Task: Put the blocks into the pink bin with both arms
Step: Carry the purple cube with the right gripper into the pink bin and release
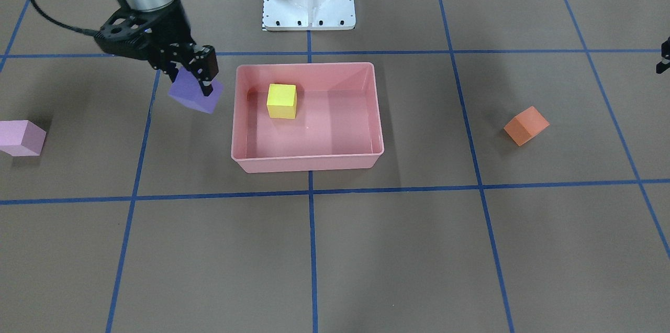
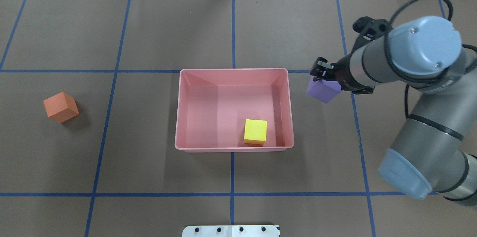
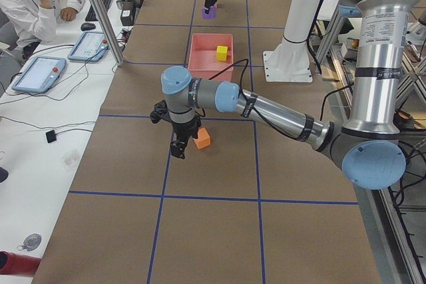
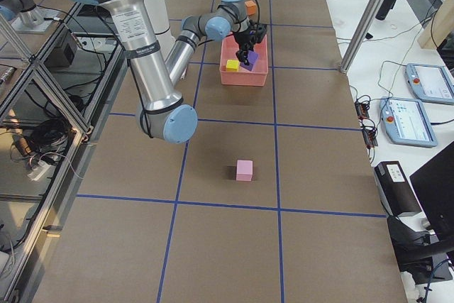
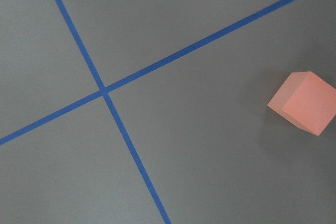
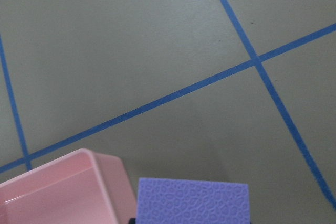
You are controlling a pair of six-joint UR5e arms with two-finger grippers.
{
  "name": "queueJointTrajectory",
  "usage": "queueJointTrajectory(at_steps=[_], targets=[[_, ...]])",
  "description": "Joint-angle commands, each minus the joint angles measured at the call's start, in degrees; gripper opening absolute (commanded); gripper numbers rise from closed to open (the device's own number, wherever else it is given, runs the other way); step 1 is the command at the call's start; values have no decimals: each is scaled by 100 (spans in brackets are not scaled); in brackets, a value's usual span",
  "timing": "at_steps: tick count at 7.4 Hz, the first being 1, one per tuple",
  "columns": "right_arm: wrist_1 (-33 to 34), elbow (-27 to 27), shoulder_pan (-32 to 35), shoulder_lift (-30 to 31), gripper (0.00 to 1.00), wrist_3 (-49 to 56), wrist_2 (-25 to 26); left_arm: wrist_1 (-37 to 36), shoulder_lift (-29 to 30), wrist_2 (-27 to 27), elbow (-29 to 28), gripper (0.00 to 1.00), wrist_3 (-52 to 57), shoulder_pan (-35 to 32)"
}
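one purple cube (image 1: 194, 101) clamped in the right gripper (image 1: 192, 87), looks light, stiff-ish and grippy, flat opposite faces should hold; left gripper (image 3: 178, 149), it's open.

The light pink cube (image 1: 21, 137) is cut by the front view's left edge. Only a sliver of the left gripper (image 1: 663, 59) shows there (fingers too little seen to judge their spread). Overhead, the right arm (image 2: 372, 67) covers part of the purple cube (image 2: 323, 91).
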State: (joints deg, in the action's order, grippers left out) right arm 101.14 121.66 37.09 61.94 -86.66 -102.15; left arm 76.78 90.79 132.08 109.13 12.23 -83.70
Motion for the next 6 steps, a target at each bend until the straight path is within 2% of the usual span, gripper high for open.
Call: queueJointTrajectory(at_steps=[1,3,4,5,6], targets=[[529,-133,-551,-874,0,0,553,859,-244,73,-223,100,-449,-94],[599,-510,-868,-1375,0,-52,792,2544,-465,73,-1126,100,-573,-181],[861,-773,-1122,-1726,0,-70,1080,2996,-457,73,-1470,100,-599,-252],[863,-1245,-1282,-2112,0,-97,1179,3018,-448,73,-1499,100,-608,-253],[846,-1755,-1396,-2490,22,-106,1302,3001,-448,73,-1508,100,-608,-253]])
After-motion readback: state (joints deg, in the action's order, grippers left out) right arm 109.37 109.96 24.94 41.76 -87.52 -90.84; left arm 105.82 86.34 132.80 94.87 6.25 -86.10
